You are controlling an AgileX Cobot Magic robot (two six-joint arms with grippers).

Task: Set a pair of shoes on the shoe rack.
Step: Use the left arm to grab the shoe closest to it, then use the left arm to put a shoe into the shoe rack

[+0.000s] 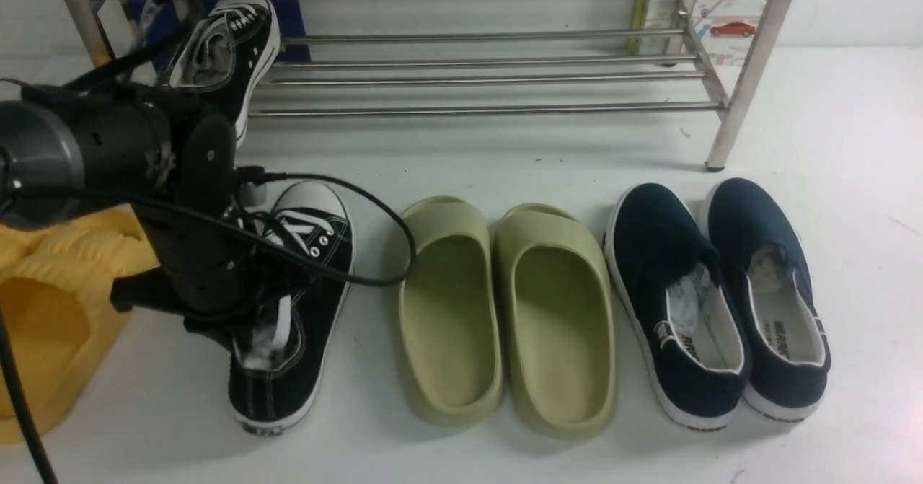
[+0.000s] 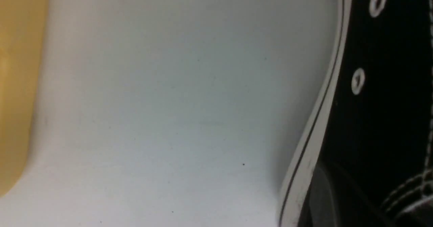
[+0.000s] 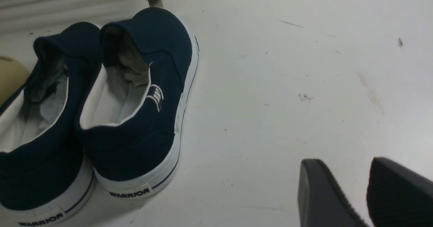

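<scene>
Floor [image 1: 829, 145]: white and smooth, with small dark specks and scuffs.
Right gripper [image 3: 348, 167]: visible only from its own wrist camera; its fingers stand apart with nothing between them, over bare floor near the navy slip-ons [image 1: 649, 253].
Yellow foam shoes [image 1: 50, 311]: cut off at the left edge.
Near sneaker [image 1: 288, 383]: on the floor, toe toward the rack, just left of the olive slides [image 1: 447, 311].
Left gripper [image 1: 241, 307]: closed on the side wall of the near sneaker; the arm and a black cable [image 1: 389, 231] hide its fingers.
Far sneaker [image 1: 231, 44]: lies tilted on the low shelf, at the left end.
Shoe rack [image 1: 476, 37]: steel tubes, top cut off.
Background: blue panel [image 1: 288, 8] behind the rack.
</scene>
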